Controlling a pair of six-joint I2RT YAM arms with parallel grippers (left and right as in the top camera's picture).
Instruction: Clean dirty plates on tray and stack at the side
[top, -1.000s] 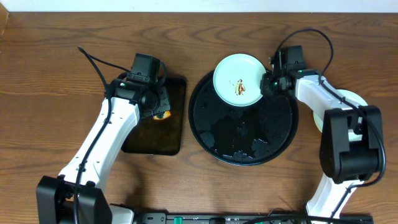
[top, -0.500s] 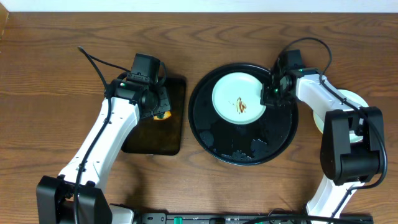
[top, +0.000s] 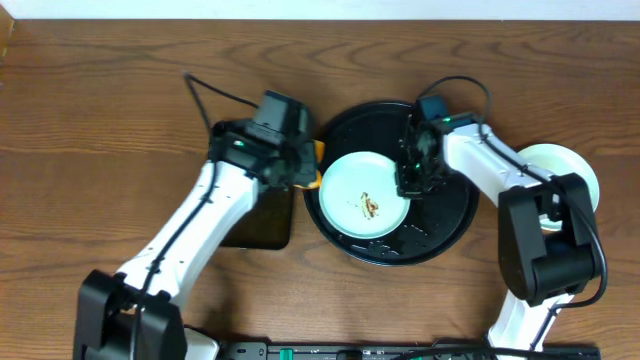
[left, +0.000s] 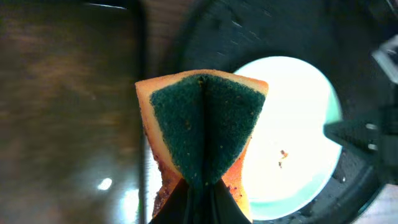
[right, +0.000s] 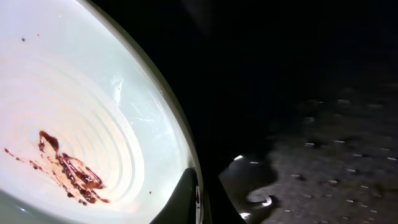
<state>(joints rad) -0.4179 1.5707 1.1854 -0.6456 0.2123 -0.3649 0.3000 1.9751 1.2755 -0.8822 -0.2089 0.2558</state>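
A pale mint-white plate (top: 362, 194) with a brown sauce smear lies over the left part of the large round black tray (top: 440, 225). My right gripper (top: 408, 178) is shut on the plate's right rim; the wrist view shows the rim (right: 180, 140) pinched between the fingers (right: 202, 199) and the smear (right: 68, 168) beside them. My left gripper (top: 306, 166) is shut on an orange sponge with a dark green scrub face (left: 204, 127), held above the plate's left edge (left: 292, 130). Another pale plate (top: 565, 165) lies on the table at the right.
A smaller rectangular black tray (top: 262, 215) lies left of the round tray, under my left arm; it also shows in the left wrist view (left: 68, 99). The round tray's floor (right: 323, 137) is wet with droplets. Bare wood tabletop surrounds both trays.
My right gripper has pulled the plate from the tray's far rim down and left. My left gripper has carried the sponge from the rectangular tray rightward to the plate's left edge.
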